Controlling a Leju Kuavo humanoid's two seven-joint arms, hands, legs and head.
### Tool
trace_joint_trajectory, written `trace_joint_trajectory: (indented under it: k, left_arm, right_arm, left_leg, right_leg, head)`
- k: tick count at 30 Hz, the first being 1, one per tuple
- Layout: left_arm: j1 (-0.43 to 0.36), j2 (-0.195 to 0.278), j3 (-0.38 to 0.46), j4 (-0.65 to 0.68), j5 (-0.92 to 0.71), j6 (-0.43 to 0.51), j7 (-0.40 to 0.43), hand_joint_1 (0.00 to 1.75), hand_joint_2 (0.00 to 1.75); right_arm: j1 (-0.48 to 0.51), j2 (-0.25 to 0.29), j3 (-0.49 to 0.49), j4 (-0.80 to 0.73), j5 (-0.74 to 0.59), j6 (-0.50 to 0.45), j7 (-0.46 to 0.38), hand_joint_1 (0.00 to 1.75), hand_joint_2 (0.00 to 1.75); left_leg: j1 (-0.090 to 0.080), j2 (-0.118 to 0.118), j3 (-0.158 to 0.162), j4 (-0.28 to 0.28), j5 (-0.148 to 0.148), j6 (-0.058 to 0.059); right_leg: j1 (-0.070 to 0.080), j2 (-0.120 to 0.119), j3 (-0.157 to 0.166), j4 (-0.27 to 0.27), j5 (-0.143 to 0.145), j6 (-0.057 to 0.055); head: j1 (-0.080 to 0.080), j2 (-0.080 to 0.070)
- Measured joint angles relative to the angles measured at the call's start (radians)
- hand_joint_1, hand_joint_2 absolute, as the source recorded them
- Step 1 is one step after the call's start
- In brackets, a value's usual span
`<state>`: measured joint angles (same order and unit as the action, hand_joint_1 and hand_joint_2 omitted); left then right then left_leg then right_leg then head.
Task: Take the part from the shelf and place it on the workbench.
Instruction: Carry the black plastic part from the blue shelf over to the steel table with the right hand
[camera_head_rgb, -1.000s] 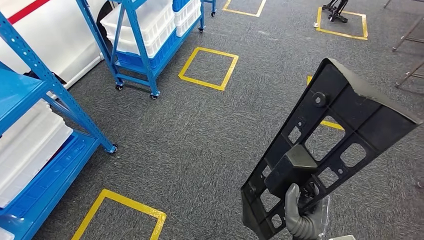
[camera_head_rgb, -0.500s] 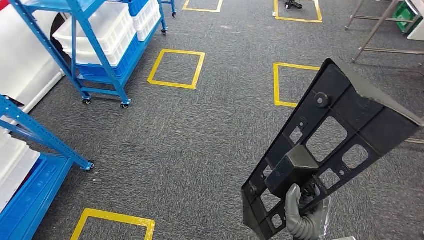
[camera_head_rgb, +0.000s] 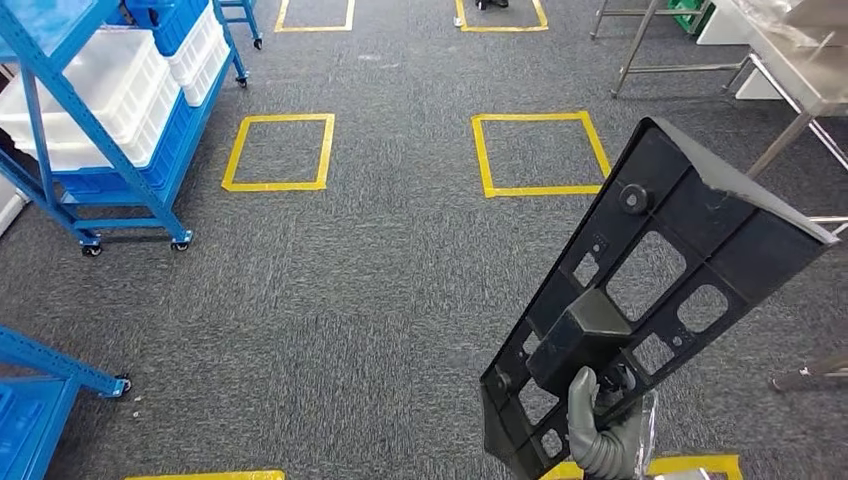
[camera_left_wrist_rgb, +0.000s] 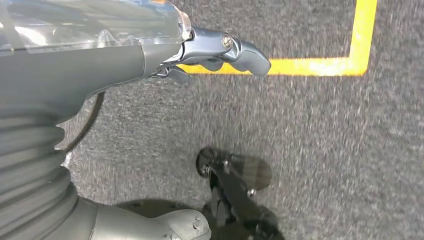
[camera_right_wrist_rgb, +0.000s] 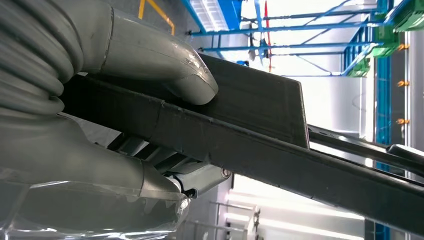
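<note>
The part (camera_head_rgb: 690, 230) is a long black plastic panel with cut-out windows, standing tilted up and away over the grey carpet. My right hand (camera_head_rgb: 605, 430) grips it at its lower end, at the bottom right of the head view. Close up, the thumb (camera_right_wrist_rgb: 170, 70) presses on one face of the part (camera_right_wrist_rgb: 250, 145) and the fingers lie under it. My left hand (camera_left_wrist_rgb: 100, 65) hangs over the carpet with fingers and thumb apart and nothing in it. A steel workbench (camera_head_rgb: 800, 60) stands at the far right.
A blue wheeled shelf rack (camera_head_rgb: 110, 90) with white crates stands at the far left. Another blue rack foot (camera_head_rgb: 40, 370) is at the near left. Yellow tape squares (camera_head_rgb: 280, 150) (camera_head_rgb: 540, 155) mark the carpet ahead. Steel table legs (camera_head_rgb: 640, 40) stand at the back right.
The whole view has swung to the right: the blue racks slid left in the picture and the steel workbench came in at the right. The part stays held the same way.
</note>
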<state>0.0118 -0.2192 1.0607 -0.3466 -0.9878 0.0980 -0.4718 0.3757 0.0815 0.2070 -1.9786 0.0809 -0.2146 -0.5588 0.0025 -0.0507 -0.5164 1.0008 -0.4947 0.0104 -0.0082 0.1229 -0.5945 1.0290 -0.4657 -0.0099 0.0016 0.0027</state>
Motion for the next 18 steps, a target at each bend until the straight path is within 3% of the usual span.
trace_joint_trajectory:
  k: [2,4,5,6,7,9,10,12,13,15,16,18]
  left_arm:
    - [-0.001,0.0,0.003,0.0,-0.001,0.001,0.0,0.0,1.75]
    - [0.0,0.0,0.007,0.0,-0.001,0.001,0.0,0.0,1.75]
    - [0.001,0.0,0.009,0.0,-0.001,0.001,0.0,0.0,1.75]
    - [0.001,0.0,0.011,0.0,-0.001,0.001,0.0,0.0,1.75]
    - [0.001,0.0,0.013,0.0,-0.001,0.001,0.0,0.0,1.75]
    - [-0.001,0.0,0.014,0.0,-0.001,0.001,0.0,0.0,1.75]
    - [-0.001,0.0,0.015,0.0,-0.002,0.001,0.0,0.0,1.75]
    - [-0.002,0.0,0.016,0.0,-0.005,0.001,0.001,0.0,1.75]
    - [-0.004,0.0,0.017,0.0,-0.007,0.001,0.001,0.0,1.75]
    - [-0.008,0.0,0.017,0.0,-0.013,0.001,0.001,0.0,1.75]
    - [-0.01,0.0,0.018,0.0,-0.016,0.001,0.001,0.0,1.75]
    - [-0.011,0.0,0.019,0.0,-0.019,0.001,0.001,0.0,1.75]
  right_arm:
    - [0.004,0.0,0.0,-0.002,0.0,-0.002,0.002,1.75,1.75]
    - [0.005,0.0,-0.001,-0.004,0.0,-0.003,0.003,1.75,1.75]
    - [0.006,0.0,-0.001,-0.004,0.0,-0.003,0.004,1.75,1.75]
    - [0.007,0.0,-0.001,-0.004,0.0,-0.003,0.004,1.75,1.75]
    - [0.008,0.0,-0.001,-0.004,0.0,-0.004,0.005,1.75,1.75]
    - [0.009,0.0,-0.001,-0.004,-0.001,-0.004,0.005,1.75,1.75]
    - [0.008,0.0,-0.002,-0.004,-0.001,-0.003,0.005,1.75,1.75]
    - [0.007,0.0,-0.002,-0.005,-0.001,0.002,0.007,1.75,1.75]
    - [0.007,0.0,-0.003,-0.005,-0.001,0.004,0.009,1.75,1.75]
    - [0.009,0.0,-0.004,-0.005,-0.001,0.008,0.01,1.75,1.75]
    - [0.009,0.0,-0.004,-0.006,0.0,0.008,0.011,1.75,1.75]
    - [0.008,0.0,-0.005,-0.007,0.0,0.009,0.011,1.75,1.75]
  left_leg:
    - [0.003,0.025,0.005,-0.013,0.01,0.013]
    - [0.002,0.052,0.004,-0.017,0.013,0.019]
    - [0.001,0.066,0.003,-0.017,0.012,0.019]
    - [0.0,0.081,0.002,-0.016,0.011,0.019]
    - [0.0,0.094,0.002,-0.015,0.009,0.018]
    - [0.001,0.119,0.007,-0.013,0.003,0.012]
    - [-0.001,0.13,0.01,-0.011,-0.001,0.007]
    - [-0.006,0.147,0.014,-0.007,-0.01,-0.003]
    - [-0.008,0.155,0.017,-0.006,-0.013,-0.009]
    - [-0.006,0.167,0.023,-0.005,-0.019,-0.019]
    - [-0.004,0.155,0.022,0.005,-0.03,-0.024]
    - [0.001,0.105,-0.009,0.082,-0.08,-0.032]
  right_leg:
    - [0.003,-0.044,-0.021,0.043,-0.032,0.008]
    - [0.003,-0.099,-0.076,0.159,-0.099,0.015]
    - [0.0,-0.109,-0.106,0.223,-0.126,0.018]
    - [-0.003,-0.114,-0.125,0.262,-0.136,0.021]
    - [-0.005,-0.117,-0.126,0.267,-0.126,0.024]
    - [-0.009,-0.136,-0.068,0.164,-0.065,0.027]
    - [-0.006,-0.16,-0.03,0.094,-0.041,0.025]
    - [0.0,-0.189,0.016,0.007,-0.02,0.015]
    - [0.004,-0.19,0.019,-0.002,-0.024,0.009]
    - [0.004,-0.166,0.017,-0.004,-0.021,-0.004]
    - [0.002,-0.156,0.018,-0.007,-0.019,-0.011]
    - [-0.001,-0.135,0.019,-0.011,-0.015,-0.022]
  head:
    - [0.004,0.0]
    - [0.009,0.0]
    - [0.009,0.0]
    - [0.009,0.0]
    - [0.01,0.0]
    - [0.01,0.0]
    - [0.01,0.0]
    - [0.007,0.0]
    - [0.006,0.0]
    - [0.004,0.0]
    - [0.003,0.0]
    - [-0.001,0.0]
